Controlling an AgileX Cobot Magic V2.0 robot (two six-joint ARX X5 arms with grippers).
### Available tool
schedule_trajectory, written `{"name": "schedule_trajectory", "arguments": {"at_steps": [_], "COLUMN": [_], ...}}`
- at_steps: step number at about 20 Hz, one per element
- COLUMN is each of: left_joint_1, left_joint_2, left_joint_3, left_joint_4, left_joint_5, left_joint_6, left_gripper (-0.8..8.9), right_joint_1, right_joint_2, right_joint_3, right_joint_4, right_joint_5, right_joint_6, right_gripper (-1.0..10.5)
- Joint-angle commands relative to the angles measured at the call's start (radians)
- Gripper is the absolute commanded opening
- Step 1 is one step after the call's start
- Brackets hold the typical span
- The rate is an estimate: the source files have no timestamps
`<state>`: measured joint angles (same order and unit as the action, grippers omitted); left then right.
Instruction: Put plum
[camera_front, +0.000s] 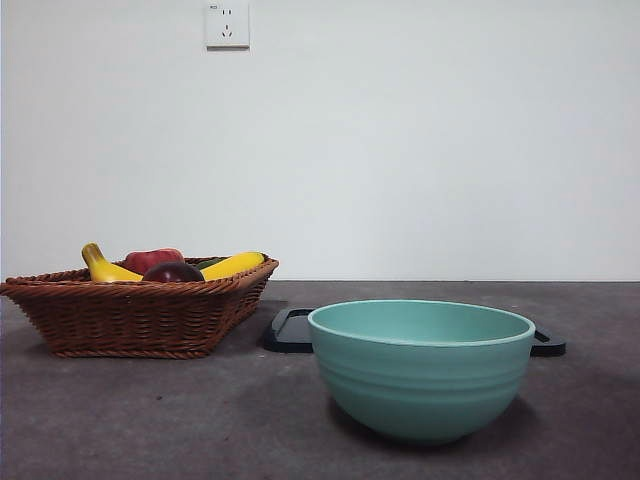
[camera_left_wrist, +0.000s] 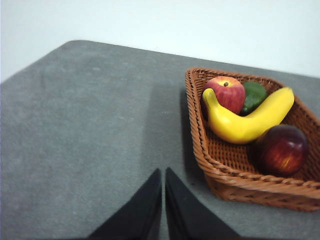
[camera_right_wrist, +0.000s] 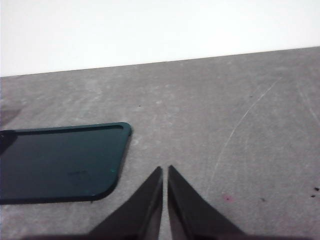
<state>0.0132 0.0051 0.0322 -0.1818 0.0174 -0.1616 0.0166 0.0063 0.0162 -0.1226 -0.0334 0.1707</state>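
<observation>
Sitting in wicker basket (camera_left_wrist: 235, 182) w/ banana (camera_left_wrist: 247, 122): round plum (camera_left_wrist: 281, 149).

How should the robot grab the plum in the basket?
Best from above, pinching the plum across its round middle. It sits low in a corner of the basket, with the woven rim close on two sides and the banana next to it, so its top is probably the only free way in. The left end effector is nearest, with jaws shut; it would need to open first.
</observation>
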Motion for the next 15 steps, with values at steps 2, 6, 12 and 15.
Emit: {"name": "schedule_trajectory", "arguments": {"at_steps": [2, 6, 12, 15], "left_joint_1": [0.002, 0.002, 0.002, 0.002], "left_joint_2": [-0.002, -0.002, -0.002, 0.003], "left_joint_3": [-0.002, 0.022, 0.079, 0.132], "left_joint_4": [-0.005, -0.006, -0.03, -0.069], "left_joint_5": [-0.002, 0.004, 0.037, 0.062], "left_joint_6": [-0.097, -0.143, -0.225, -0.226], "left_gripper": [0.09, 0.09, 0.09, 0.1], "right_joint_1": [-0.001, -0.001, -0.001, -0.001], "right_joint_2": [-0.003, -0.003, -0.002, -0.002], "right_joint_3": [-0.002, 0.008, 0.066, 0.116], "right_joint_4": [0.016, 0.018, 0.006, -0.024], "right_joint_5": [-0.003, -0.029, -0.076, -0.075], "right_joint_6": [0.092, 0.123, 0.148, 0.163], "right_gripper": [0.1, 0.1, 0.1, 0.1]}}
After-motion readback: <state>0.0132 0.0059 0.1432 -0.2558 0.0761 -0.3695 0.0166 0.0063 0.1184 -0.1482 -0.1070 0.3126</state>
